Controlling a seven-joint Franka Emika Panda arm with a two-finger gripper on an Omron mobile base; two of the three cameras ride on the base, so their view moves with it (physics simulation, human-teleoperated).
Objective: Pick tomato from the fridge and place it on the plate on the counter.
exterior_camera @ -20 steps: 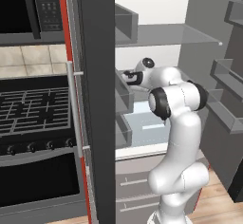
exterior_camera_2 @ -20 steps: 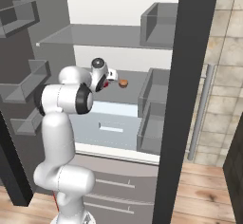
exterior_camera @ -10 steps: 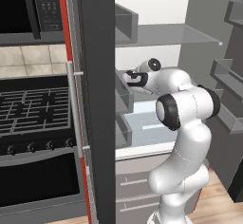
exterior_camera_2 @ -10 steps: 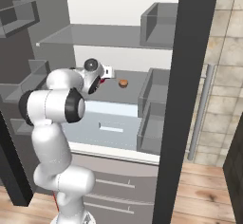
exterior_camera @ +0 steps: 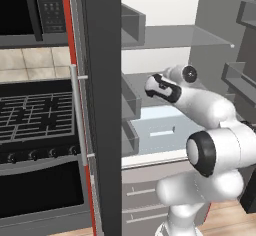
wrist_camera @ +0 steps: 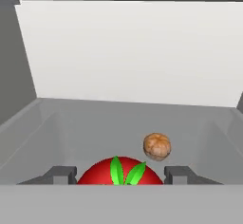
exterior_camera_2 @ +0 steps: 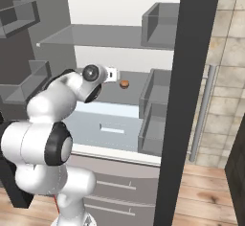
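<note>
Gripping the tomato [wrist_camera: 120,171] between both fingers [wrist_camera: 60,174], clamped at its sides, over the fridge [exterior_camera_2: 119,52] shelf. Right of it, a brownish-orange ball [wrist_camera: 157,145]. Best withdrawn level and slowly, clearing the door bins [exterior_camera_2: 155,107] at right.

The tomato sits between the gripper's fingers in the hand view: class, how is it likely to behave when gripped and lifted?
The tomato looks round and glossy, so it may slip or roll if the grip loosens. The gripper has fingers on either side of it, probably enough to carry it. It looks small, likely light.
</note>
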